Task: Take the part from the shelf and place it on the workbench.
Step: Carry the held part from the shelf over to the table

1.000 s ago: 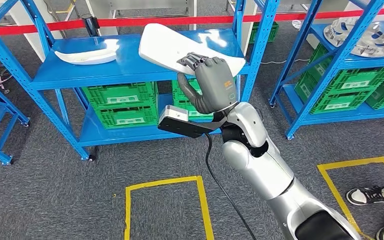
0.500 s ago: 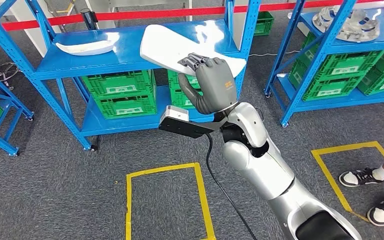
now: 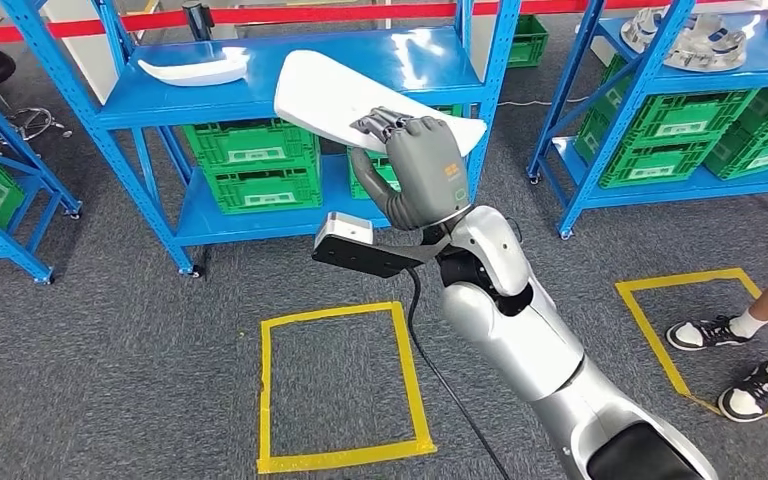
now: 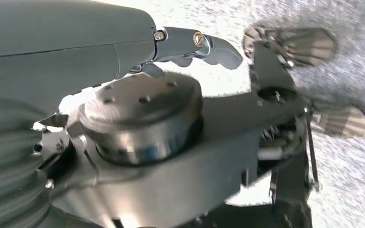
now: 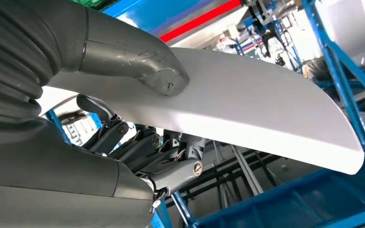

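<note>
The right robot hand (image 3: 422, 165) grips the white part (image 3: 345, 95), lifted in front of the blue shelf (image 3: 260, 95), so pickup looks done while carrying it to the tabletop remains.

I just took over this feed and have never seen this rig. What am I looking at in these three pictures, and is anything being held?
It is a humanoid robot with silver arms and grey many-fingered hands. The head view looks down from high on its body: its right hand grips a flat white part, lifted in front of a blue shelf. A second white part lies on that shelf, with green crates below. Yellow squares mark the grey floor, and a person's feet stand at the right. The right wrist view sits behind that hand, thumb on one face of the part, fingers on the other. The left wrist view shows the left hand hanging; it is open and empty.
</note>
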Controlling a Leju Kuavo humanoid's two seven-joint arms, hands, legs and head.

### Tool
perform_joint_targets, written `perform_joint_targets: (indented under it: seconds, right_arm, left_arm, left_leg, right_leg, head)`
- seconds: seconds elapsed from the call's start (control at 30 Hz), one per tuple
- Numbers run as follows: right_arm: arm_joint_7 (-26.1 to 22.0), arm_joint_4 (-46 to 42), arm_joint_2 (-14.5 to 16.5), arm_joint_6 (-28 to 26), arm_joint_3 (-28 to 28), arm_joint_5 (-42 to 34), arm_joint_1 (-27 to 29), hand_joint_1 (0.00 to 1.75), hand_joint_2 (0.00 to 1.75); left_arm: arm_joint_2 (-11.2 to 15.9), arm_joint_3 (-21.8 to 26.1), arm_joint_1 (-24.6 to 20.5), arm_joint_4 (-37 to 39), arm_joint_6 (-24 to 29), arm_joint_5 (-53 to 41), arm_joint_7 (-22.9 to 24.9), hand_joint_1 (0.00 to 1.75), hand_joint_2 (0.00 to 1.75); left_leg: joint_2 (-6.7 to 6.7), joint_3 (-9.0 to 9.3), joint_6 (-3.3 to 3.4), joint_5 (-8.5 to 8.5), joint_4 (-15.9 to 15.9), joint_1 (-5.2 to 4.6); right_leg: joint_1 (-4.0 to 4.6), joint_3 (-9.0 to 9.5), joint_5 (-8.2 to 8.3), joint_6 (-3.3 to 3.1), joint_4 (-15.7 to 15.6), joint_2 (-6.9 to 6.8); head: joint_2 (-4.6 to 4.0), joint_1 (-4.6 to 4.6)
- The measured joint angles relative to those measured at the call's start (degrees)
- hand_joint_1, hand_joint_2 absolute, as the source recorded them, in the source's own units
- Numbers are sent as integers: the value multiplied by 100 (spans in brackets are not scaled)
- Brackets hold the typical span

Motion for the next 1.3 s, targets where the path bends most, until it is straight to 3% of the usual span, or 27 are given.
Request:
perform_joint_targets:
  seconds: [0.07,0.1,0.13,0.17,0.23,0.3,0.37,0.43,0.47,0.53,0.6,0.63,0.67,0.7,0.73,0.77,0.8,0.87,0.93,0.97,1.03,1.1,1.13,1.17,1.2,1.23,1.3]
  right_arm:
    - [-1,0,0,1,1,7,-1,175,175]
    - [-1,0,0,1,1,8,0,175,175]
    - [0,0,0,1,1,8,3,175,175]
    - [1,0,0,1,1,8,4,175,175]
    - [1,-1,1,1,0,8,2,175,175]
    - [-1,-7,9,-1,0,8,-12,175,175]
    - [-1,-14,19,-3,1,9,-21,175,175]
    - [4,-15,22,-1,2,13,-16,175,175]
    - [8,-15,22,1,2,15,-15,175,175]
    - [21,-15,21,0,2,21,-11,175,175]
    - [35,-15,19,-11,2,29,15,175,175]
    - [42,-15,16,-17,2,35,38,175,175]
    - [54,-15,11,-24,2,43,63,175,175]
    - [68,-16,5,-29,2,50,86,175,175]
    - [83,-20,-3,-33,2,55,104,175,175]
    - [97,-32,-12,-36,-1,57,117,175,175]
    - [108,-53,-21,-38,-5,63,127,175,175]
    - [129,-102,-33,-36,-17,88,148,175,175]
    - [167,-134,-42,-26,-25,125,179,175,175]
    - [185,-143,-50,-21,-28,139,194,175,175]
    - [207,-156,-73,-15,-44,158,216,175,175]
    - [216,-160,-89,-12,-63,164,236,175,175]
    - [221,-160,-95,-11,-71,166,254,175,175]
    - [226,-160,-101,-9,-75,168,271,175,175]
    - [228,-160,-105,-6,-80,168,282,175,175]
    - [232,-160,-108,-2,-85,169,287,175,175]
    - [245,-161,-108,8,-97,164,281,175,175]
  left_arm:
    - [4,1,1,0,0,0,0,0,175]
    - [4,1,2,0,0,0,-1,0,175]
    - [3,1,5,0,-1,0,0,0,175]
    - [3,1,8,0,-1,0,0,0,175]
    - [2,1,12,-1,0,0,0,0,175]
    - [-1,2,14,-6,0,0,-1,0,175]
    - [-3,2,20,-10,-1,0,-1,0,175]
    - [2,1,32,-6,-1,-1,-1,0,175]
    - [6,0,38,-4,-1,-2,-5,0,175]
    - [17,-1,40,0,-1,-7,-13,0,175]
    - [21,-1,33,0,-1,-20,-3,0,175]
    - [23,-1,30,0,-1,-28,6,0,175]
    - [25,-1,27,0,0,-36,14,0,175]
    - [27,-1,26,0,0,-40,21,0,175]
    - [31,-1,23,-1,0,-44,26,0,175]
    - [33,-2,16,-2,0,-49,31,0,175]
    - [36,-3,5,-4,-1,-55,35,0,175]
    - [37,-4,-16,-7,-1,-63,44,0,175]
    - [33,-5,-26,-7,-1,-63,65,0,175]
    - [29,-5,-30,-6,-1,-63,78,0,175]
    - [25,-5,-38,-5,0,-63,94,0,175]
    - [27,-5,-43,-4,1,-62,95,0,175]
    - [26,-5,-44,-4,0,-59,95,0,175]
    - [25,-5,-44,-4,0,-55,95,0,175]
    - [22,-5,-43,-4,0,-50,95,0,175]
    - [20,-5,-44,-5,-1,-46,96,0,175]
    - [16,-5,-45,-6,-1,-42,99,0,175]
  left_leg:
    - [12,-183,47,162,14,0]
    - [12,-298,50,243,29,-3]
    - [13,-414,49,319,48,-7]
    - [15,-526,43,388,70,-9]
    - [17,-725,20,507,121,-12]
    - [13,-868,-27,613,166,-24]
    - [14,-921,-99,729,158,-22]
    - [9,-939,-175,812,117,-12]
    - [2,-977,-206,740,156,-9]
    - [-11,-1114,-261,290,550,7]
    - [-11,-1267,-315,-231,1278,23]
    - [-11,-1288,-336,-335,1581,31]
    - [-10,-1228,-349,-297,1717,38]
    - [-10,-1072,-357,-161,1645,45]
    - [-11,-821,-360,-6,1375,55]
    - [-15,-512,-356,42,974,58]
    - [-27,-222,-337,12,549,48]
    - [-51,64,-281,-121,67,13]
    - [-48,38,-198,-60,7,8]
    - [-35,3,-147,-13,-10,19]
    - [0,-112,-42,106,-29,47]
    - [17,-274,1,217,-7,40]
    - [21,-361,3,270,12,38]
    - [25,-450,1,320,36,36]
    - [29,-540,-8,366,67,36]
    - [30,-627,-21,409,101,36]
    - [27,-760,-65,480,174,29]
  right_leg:
    - [-5,-203,-634,50,722,7]
    - [-5,-272,-827,65,1114,8]
    - [-3,-280,-883,69,1400,9]
    - [-1,-199,-811,64,1503,10]
    - [6,264,-561,25,1115,14]
    - [39,917,-631,-50,264,15]
    - [79,1214,-774,-123,-244,21]
    - [73,1159,-677,-197,-312,15]
    - [58,1116,-607,-243,-332,6]
    - [29,990,-457,-306,-364,-10]
    - [26,813,-319,-321,-355,-7]
    - [25,716,-252,-316,-343,-8]
    - [23,620,-190,-305,-327,-8]
    - [20,526,-132,-290,-306,-8]
    - [15,441,-81,-270,-280,-7]
    - [14,366,-36,-245,-257,-7]
    - [14,312,6,-216,-238,-10]
    - [15,264,113,-159,-245,-20]
    - [12,250,209,-100,-286,-20]
    - [13,222,161,-68,-257,-8]
    - [13,69,-233,-18,126,15]
    - [10,-150,-778,12,898,24]
    - [10,-209,-922,20,1245,24]
    - [10,-189,-934,22,1432,24]
    - [10,-60,-837,16,1400,24]
    - [10,173,-695,2,1174,24]
    - [22,779,-618,-42,353,29]
  head:
    - [0,0]
    - [-1,0]
    - [-1,-1]
    - [-1,0]
    - [0,1]
    - [1,-3]
    - [1,0]
    - [-1,10]
    - [0,10]
    - [-1,10]
    - [0,8]
    - [0,8]
    - [0,8]
    - [0,8]
    - [-1,8]
    - [-1,8]
    - [-1,9]
    - [0,10]
    - [-1,11]
    - [0,13]
    - [0,23]
    - [0,30]
    - [0,31]
    - [-1,31]
    - [-1,31]
    - [-1,32]
    - [1,30]
